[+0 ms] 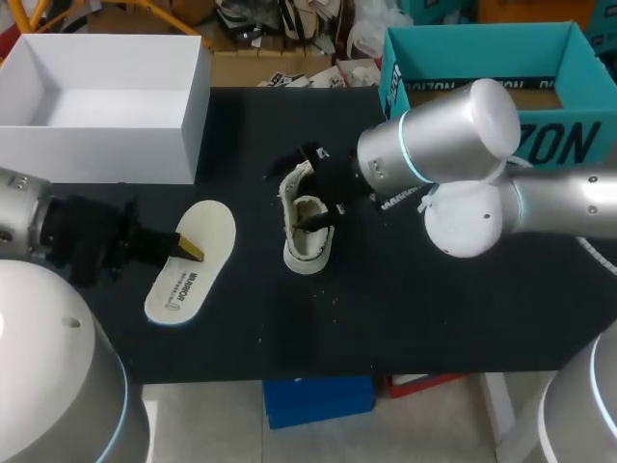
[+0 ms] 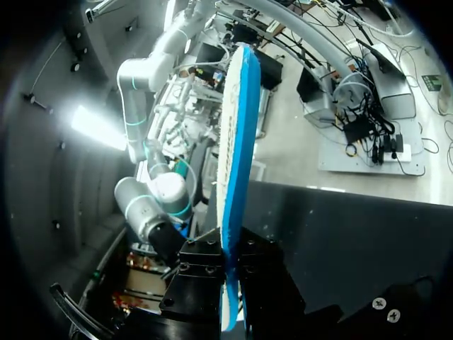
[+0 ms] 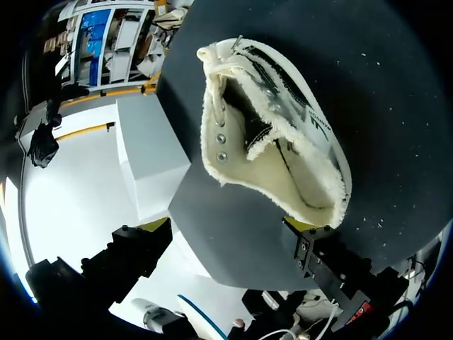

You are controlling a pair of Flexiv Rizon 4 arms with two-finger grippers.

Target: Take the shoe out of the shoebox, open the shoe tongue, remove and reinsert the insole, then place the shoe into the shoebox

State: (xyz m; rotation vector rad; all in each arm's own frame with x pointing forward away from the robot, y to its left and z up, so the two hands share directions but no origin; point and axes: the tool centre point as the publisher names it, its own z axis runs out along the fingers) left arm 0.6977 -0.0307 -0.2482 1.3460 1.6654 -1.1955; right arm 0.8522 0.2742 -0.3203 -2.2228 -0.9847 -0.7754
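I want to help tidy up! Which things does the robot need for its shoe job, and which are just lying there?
For the job: shoe, insole held in the left gripper, white box, right gripper at the shoe.
Just lying about: teal box.

Robotics lab: silver left arm (image 1: 21, 230) and right arm (image 1: 453, 140) over a black worktable (image 1: 434, 309) bearing a shoebox (image 1: 106, 154)

Bright overhead light, soft shadows on black table (image 1: 434, 318), white box (image 1: 106, 154) glaring

Cream shoe (image 1: 308, 233), white insole (image 1: 193, 262) alongside
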